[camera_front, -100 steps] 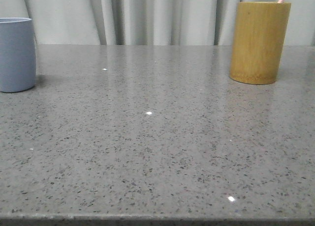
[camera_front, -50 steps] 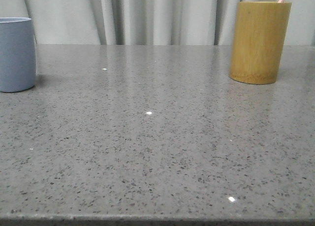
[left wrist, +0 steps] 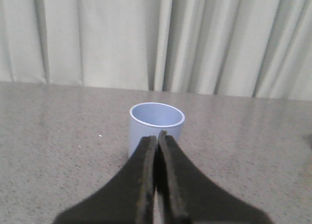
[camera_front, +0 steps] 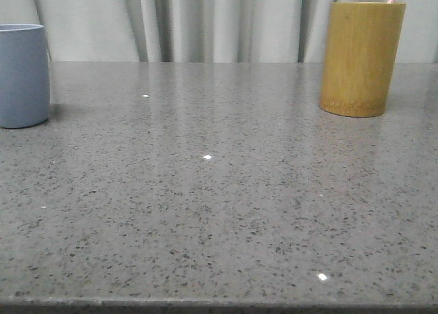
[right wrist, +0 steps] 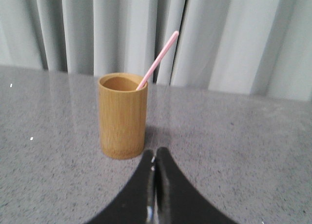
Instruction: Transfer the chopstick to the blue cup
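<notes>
- The thin pale pink chopstick [right wrist: 158,59] leans in the yellow-brown bamboo cylinder [right wrist: 123,115] near the desk's [camera_front: 205,191] far right corner.
- It looks light, stiff and slippery; best pinched on the stretch above the rim.
- The matte grey-blue plastic cup [left wrist: 156,127] stands by the left edge.
- Left end effector [left wrist: 157,136] and right end effector [right wrist: 154,155]: both closed, empty.

Desk [camera_front: 219,211]: middle and near edge open, giving free passage between the two vessels. Obstacles: blue cup [camera_front: 22,76] at the far-left edge; bamboo holder [camera_front: 361,58] near the far-right corner, with the chopstick [right wrist: 157,61] leaning out above its rim. Curtain [camera_front: 205,23] closes off the far edge.
</notes>
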